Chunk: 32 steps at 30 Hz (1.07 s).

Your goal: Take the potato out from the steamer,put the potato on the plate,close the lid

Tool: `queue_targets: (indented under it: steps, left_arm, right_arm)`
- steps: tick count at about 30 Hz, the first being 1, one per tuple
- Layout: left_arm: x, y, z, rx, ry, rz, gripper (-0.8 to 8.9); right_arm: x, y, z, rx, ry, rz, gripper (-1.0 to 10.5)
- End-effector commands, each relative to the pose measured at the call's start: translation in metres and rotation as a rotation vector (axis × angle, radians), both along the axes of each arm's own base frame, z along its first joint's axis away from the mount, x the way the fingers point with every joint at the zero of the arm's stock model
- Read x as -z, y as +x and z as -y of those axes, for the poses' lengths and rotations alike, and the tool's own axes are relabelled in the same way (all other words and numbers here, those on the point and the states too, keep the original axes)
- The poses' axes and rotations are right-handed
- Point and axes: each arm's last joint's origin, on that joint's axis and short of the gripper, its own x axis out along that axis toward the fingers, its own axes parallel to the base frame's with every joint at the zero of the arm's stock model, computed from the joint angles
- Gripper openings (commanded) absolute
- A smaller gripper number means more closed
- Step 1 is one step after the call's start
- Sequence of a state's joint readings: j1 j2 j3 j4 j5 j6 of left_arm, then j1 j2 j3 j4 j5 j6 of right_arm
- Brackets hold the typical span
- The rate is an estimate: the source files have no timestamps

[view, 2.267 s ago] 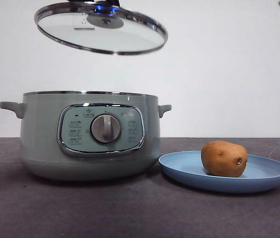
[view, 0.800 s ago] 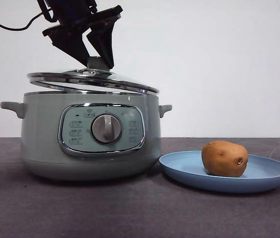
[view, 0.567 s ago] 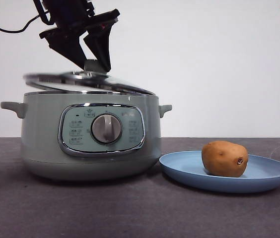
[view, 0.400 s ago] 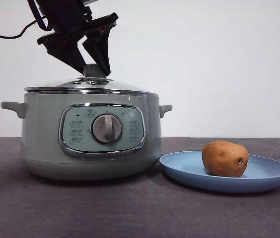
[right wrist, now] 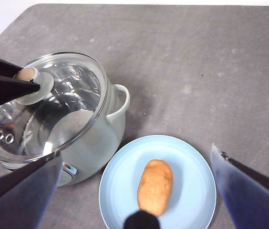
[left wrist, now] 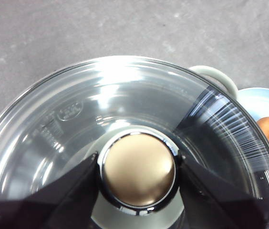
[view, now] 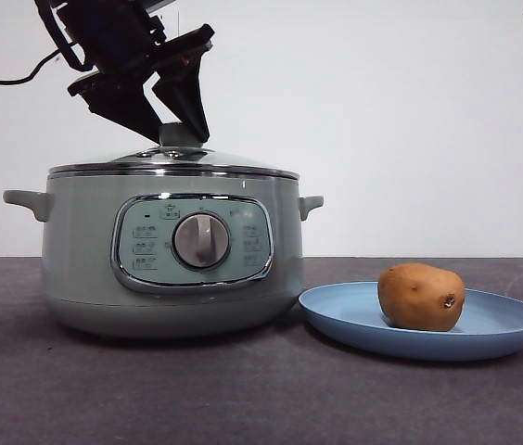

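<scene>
Our left gripper (left wrist: 137, 169) clamping knob of lid (view: 173, 165), lid sitting on steamer (view: 171, 255). Potato (view: 421, 297) lying on plate (view: 512, 326) beside steamer. Our right gripper (right wrist: 139, 191) hanging spread above plate.

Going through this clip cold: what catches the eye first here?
The pale-green steamer fills the table's left side, its glass lid seated level on the rim with the left pincer at the knob. Beside it on the right, the potato lies on the blue plate.

Left gripper (view: 176, 125) tilted, jaws pinching the lid knob (left wrist: 138, 170); right gripper (right wrist: 134, 191) high, jaws apart
</scene>
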<state>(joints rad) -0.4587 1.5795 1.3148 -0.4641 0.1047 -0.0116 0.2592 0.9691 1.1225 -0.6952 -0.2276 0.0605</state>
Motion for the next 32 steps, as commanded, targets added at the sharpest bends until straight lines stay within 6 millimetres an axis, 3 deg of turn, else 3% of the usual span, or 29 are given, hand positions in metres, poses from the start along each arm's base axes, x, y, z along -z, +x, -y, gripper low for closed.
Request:
queue_targets:
  steps: [1,5,6,9,10,16,22,27,32]
  left_arm:
    - [0.031,-0.001,0.000,0.008,0.037,-0.142,-0.09]
    - [0.031,0.002,-0.007,-0.034,0.031,-0.151,0.29]
    - [0.031,0.003,-0.009,-0.053,0.025,-0.155,0.88]
    - [0.031,0.006,-0.014,-0.097,0.014,-0.159,4.39]
    - [0.031,0.007,-0.015,-0.101,0.012,-0.158,5.08]
    - [0.018,0.008,-0.019,-0.112,-0.009,-0.119,5.12]
    - [-0.033,-0.004,-0.024,-0.096,-0.077,0.015,5.12]
    - [-0.090,-0.038,-0.035,-0.039,-0.186,0.157,5.11]
    - [-0.149,-0.097,-0.057,0.055,-0.313,0.334,5.01]
  right_arm:
    - [0.000,0.000,0.000,0.004,0.003,0.000,5.3]
    - [0.000,0.000,0.000,0.003,0.004,-0.001,5.3]
    - [0.000,0.000,0.000,0.003,0.004,-0.001,5.3]
    - [0.001,0.000,0.000,0.004,0.003,-0.012,5.3]
    - [0.001,0.000,0.000,0.004,0.003,-0.015,5.3]
    - [0.003,-0.002,0.001,0.004,-0.004,-0.041,5.3]
    - [0.004,-0.002,0.001,0.004,-0.006,-0.047,5.3]
    - [0.004,-0.002,0.001,0.004,-0.006,-0.050,5.3]
    - [0.004,-0.004,0.001,-0.003,0.009,-0.062,5.3]
